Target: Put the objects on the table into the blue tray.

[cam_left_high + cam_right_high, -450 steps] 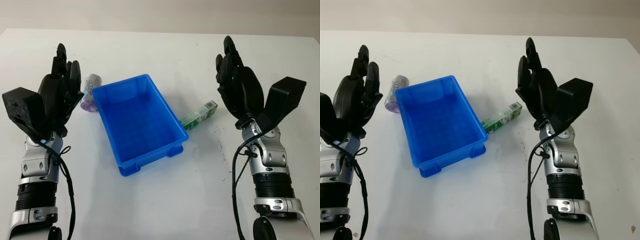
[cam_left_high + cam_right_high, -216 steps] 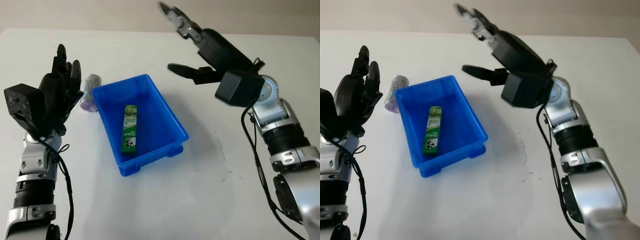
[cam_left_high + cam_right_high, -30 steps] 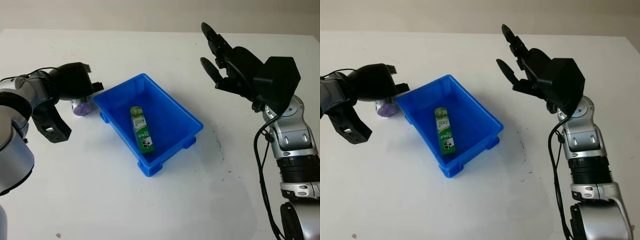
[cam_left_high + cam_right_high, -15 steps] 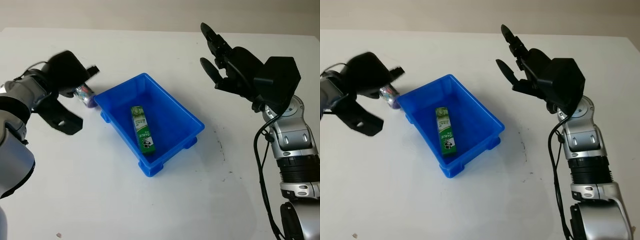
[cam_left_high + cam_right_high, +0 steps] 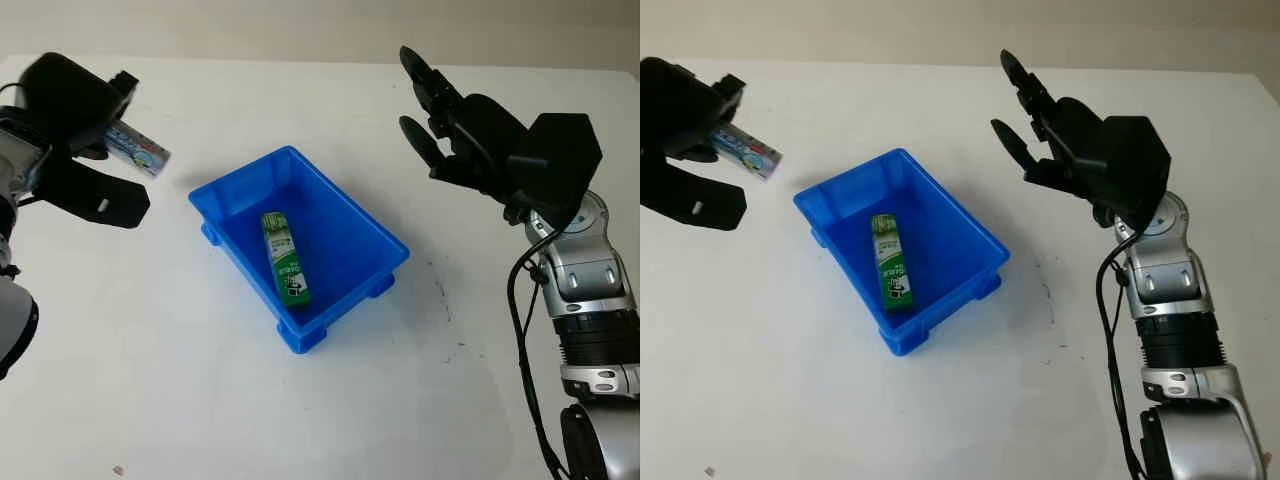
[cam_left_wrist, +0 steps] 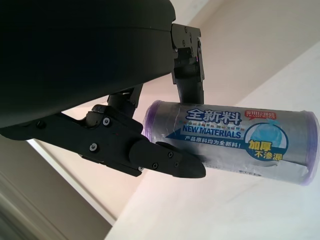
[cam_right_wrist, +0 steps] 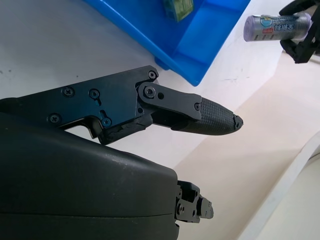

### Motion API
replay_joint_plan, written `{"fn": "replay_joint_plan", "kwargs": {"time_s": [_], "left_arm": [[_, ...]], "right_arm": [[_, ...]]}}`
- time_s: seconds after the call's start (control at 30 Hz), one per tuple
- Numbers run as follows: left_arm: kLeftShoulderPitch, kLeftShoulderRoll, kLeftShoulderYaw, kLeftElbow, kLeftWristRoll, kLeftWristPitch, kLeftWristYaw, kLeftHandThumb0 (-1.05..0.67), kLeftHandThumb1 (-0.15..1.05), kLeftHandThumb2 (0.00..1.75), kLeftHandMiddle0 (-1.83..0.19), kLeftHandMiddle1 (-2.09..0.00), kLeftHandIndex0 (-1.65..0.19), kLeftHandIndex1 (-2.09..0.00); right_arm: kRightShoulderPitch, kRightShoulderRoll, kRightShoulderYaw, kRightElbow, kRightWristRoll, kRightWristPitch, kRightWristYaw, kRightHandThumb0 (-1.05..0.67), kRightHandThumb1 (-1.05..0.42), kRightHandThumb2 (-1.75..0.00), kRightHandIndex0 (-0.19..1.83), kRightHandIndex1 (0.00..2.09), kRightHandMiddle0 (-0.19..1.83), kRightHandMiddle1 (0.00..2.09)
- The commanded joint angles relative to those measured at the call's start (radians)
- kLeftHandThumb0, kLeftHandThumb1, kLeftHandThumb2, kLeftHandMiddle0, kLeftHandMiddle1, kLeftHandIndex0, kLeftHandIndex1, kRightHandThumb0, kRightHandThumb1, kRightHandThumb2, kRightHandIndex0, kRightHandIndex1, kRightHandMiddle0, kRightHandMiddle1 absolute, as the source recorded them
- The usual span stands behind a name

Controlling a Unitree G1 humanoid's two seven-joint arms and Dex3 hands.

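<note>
The blue tray [image 5: 345, 205] sits mid-table with a green carton [image 5: 284, 258] lying inside it. My left hand [image 5: 90, 120] is raised above the table's far left, shut on a purple roll with a printed label [image 5: 138, 147], which sticks out toward the tray. The left wrist view has the roll [image 6: 235, 139] gripped between black fingers [image 6: 165, 161]. My right hand [image 5: 455, 125] hovers open above the table to the right of the tray, holding nothing. In the right wrist view the tray [image 7: 200, 30] and the lifted roll [image 7: 276, 27] appear beyond a finger [image 7: 200, 112].
The white table [image 5: 180, 380] spreads around the tray, with its far edge against a pale wall. A small dark mark [image 5: 440, 292] lies right of the tray.
My left hand has lifted the purple roll off the table from beside the tray's left corner, carrying it up and to the left. The right hand has turned and shifted a little.
</note>
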Motion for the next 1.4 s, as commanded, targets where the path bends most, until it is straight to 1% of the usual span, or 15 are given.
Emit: {"fn": "replay_joint_plan", "kwargs": {"time_s": [0.0,0.07,0.1,0.13,0.2,0.23,0.4,0.5,0.63,0.8,0.87,1.1,1.17,1.27,1.37], "left_arm": [[-0.044,0.029,0.001,-0.01,0.009,0.021,0.017,-0.37,1.05,0.21,-0.26,-2.09,-0.22,-1.57],[-0.045,0.027,0.021,-0.013,-0.005,0.024,0.022,-0.35,1.05,0.13,-0.33,-2.09,-0.27,-1.66],[-0.043,0.028,0.032,-0.016,-0.014,0.019,0.038,-0.35,1.05,0.14,-0.36,-2.09,-0.24,-1.75],[-0.044,0.029,0.035,-0.019,-0.015,0.018,0.052,-0.35,1.05,0.14,-0.44,-2.09,-0.2,-1.95],[-0.046,0.027,0.064,-0.029,-0.041,0.005,0.06,-0.36,1.05,0.19,-0.49,-2.09,-0.17,-2.06],[-0.046,0.027,0.075,-0.033,-0.051,-0.003,0.061,-0.37,1.05,0.24,-0.44,-2.09,-0.13,-2.08],[-0.042,0.015,0.145,-0.071,-0.119,-0.074,0.089,-0.36,1.05,0.32,-0.38,-2.09,-0.07,-2.09],[-0.037,0.001,0.21,-0.1,-0.19,-0.12,0.082,-0.35,1.05,0.31,-0.44,-2.09,-0.09,-2.09],[-0.027,-0.014,0.287,-0.152,-0.278,-0.19,0.061,-0.38,1.05,0.33,-0.52,-2.09,-0.22,-2.09],[-0.007,-0.021,0.35,-0.232,-0.337,-0.234,0.027,-0.39,1.05,0.34,-0.52,-2.09,-0.21,-2.09],[0.005,-0.024,0.374,-0.269,-0.361,-0.244,0.0,-0.37,1.05,0.31,-0.61,-2.09,-0.23,-2.09],[0.052,-0.025,0.424,-0.377,-0.389,-0.285,-0.043,-0.4,1.05,0.38,-0.68,-2.09,-0.22,-2.09],[0.079,-0.032,0.446,-0.425,-0.411,-0.3,-0.067,-0.4,1.05,0.36,-0.74,-2.09,-0.3,-2.09],[0.111,-0.031,0.467,-0.478,-0.427,-0.321,-0.099,-0.39,1.05,0.35,-0.76,-2.09,-0.33,-2.09],[0.144,-0.029,0.479,-0.505,-0.446,-0.38,-0.119,-0.39,1.05,0.33,-0.67,-2.09,-0.21,-2.06]], "right_arm": [[-0.005,-0.005,-0.008,0.001,0.012,0.002,0.009,-0.67,-1.05,-0.67,-0.19,0.0,-0.19,0.01],[-0.005,-0.004,-0.01,0.0,0.014,0.005,0.01,-0.67,-1.05,-0.66,-0.19,0.0,-0.18,0.01],[-0.007,-0.005,-0.009,0.003,0.013,0.004,0.01,-0.69,-1.05,-0.65,-0.19,0.0,-0.18,0.01],[-0.01,-0.004,-0.008,0.012,0.012,-0.002,0.01,-0.68,-1.05,-0.65,-0.19,0.0,-0.18,0.02],[-0.008,-0.005,-0.008,0.005,0.014,0.005,0.013,-0.69,-1.05,-0.65,-0.19,0.0,-0.19,0.02],[-0.008,-0.005,-0.008,0.002,0.016,0.008,0.014,-0.67,-1.05,-0.65,-0.19,0.0,-0.19,0.01],[-0.005,0.001,-0.015,-0.004,0.039,0.025,0.022,-0.65,-1.05,-0.65,-0.19,0.0,-0.19,0.0],[-0.006,0.0,-0.009,0.002,0.034,0.017,0.017,-0.66,-1.05,-0.65,-0.19,0.0,-0.19,0.0],[-0.008,0.0,-0.005,0.014,0.026,0.005,0.013,-0.68,-1.05,-0.65,-0.19,0.0,-0.19,0.01],[-0.007,0.001,-0.004,0.014,0.022,-0.001,0.009,-0.69,-1.05,-0.65,-0.19,0.0,-0.18,0.02],[-0.006,0.001,-0.005,0.016,0.022,-0.003,0.008,-0.69,-1.05,-0.65,-0.19,0.0,-0.18,0.02],[-0.002,0.001,-0.006,0.02,0.023,-0.013,0.007,-0.69,-1.05,-0.64,-0.19,0.0,-0.18,0.03],[-0.005,0.002,-0.005,0.023,0.023,-0.016,0.008,-0.69,-1.05,-0.65,-0.19,0.0,-0.18,0.04],[-0.007,0.002,-0.003,0.024,0.02,-0.014,0.006,-0.69,-1.05,-0.65,-0.19,0.0,-0.19,0.04],[-0.01,0.003,-0.004,0.022,0.021,-0.008,0.006,-0.7,-1.05,-0.65,-0.19,0.0,-0.19,0.04]]}}
